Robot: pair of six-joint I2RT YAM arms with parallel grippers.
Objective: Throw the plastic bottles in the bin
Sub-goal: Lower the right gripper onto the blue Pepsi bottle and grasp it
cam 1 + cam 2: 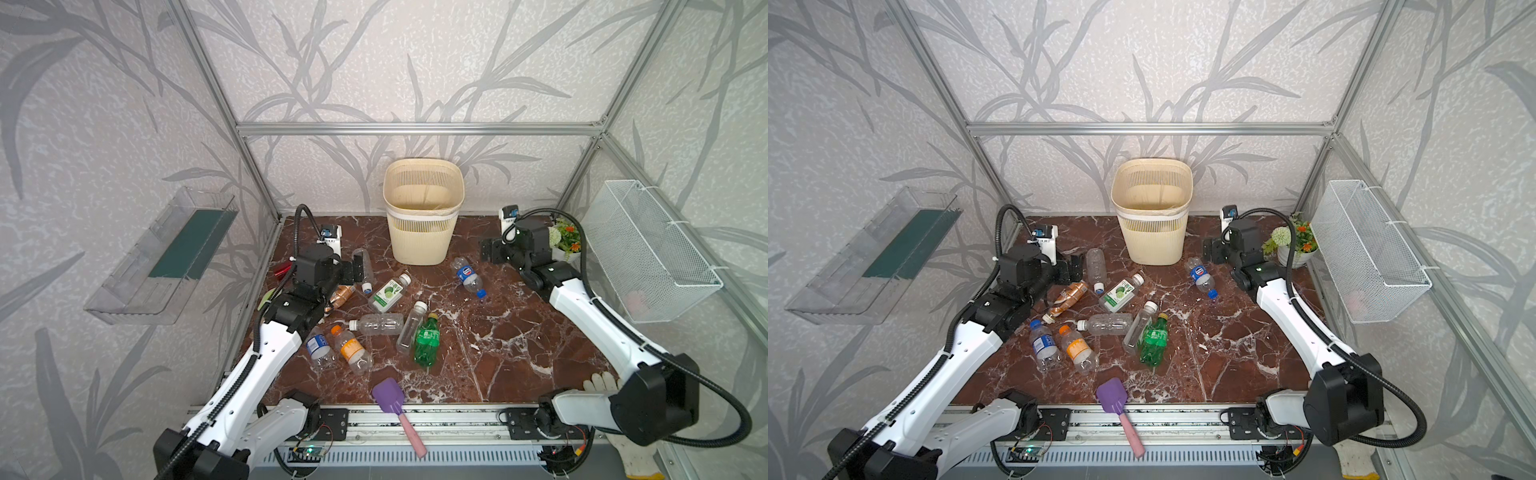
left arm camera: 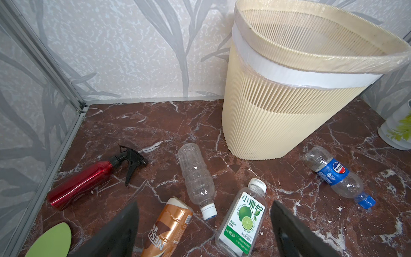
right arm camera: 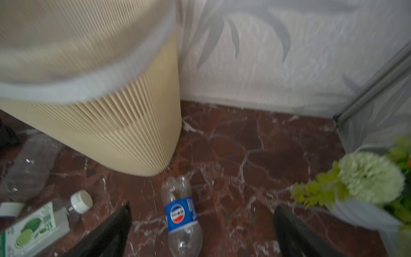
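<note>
The cream slatted bin (image 1: 422,216) (image 1: 1152,212) (image 2: 289,106) (image 3: 111,122) stands at the back of the marble floor. Several plastic bottles lie in front of it: a blue-labelled one (image 1: 468,276) (image 3: 181,218) to its right, a lime-labelled one (image 1: 388,293) (image 2: 243,220), a clear one (image 1: 365,266) (image 2: 196,178), a brown coffee one (image 1: 341,296) (image 2: 171,227), a green one (image 1: 427,340) and an orange-capped one (image 1: 352,350). My left gripper (image 1: 355,270) (image 2: 204,207) hangs open beside the clear bottle. My right gripper (image 1: 490,251) (image 3: 203,205) is open and empty over the blue-labelled bottle.
A red spray bottle (image 2: 82,184) lies by the left wall. A purple scoop (image 1: 390,397) overhangs the front edge. A flower pot (image 1: 565,241) stands behind my right arm, under a wire basket (image 1: 648,249). A clear tray (image 1: 166,253) hangs on the left wall.
</note>
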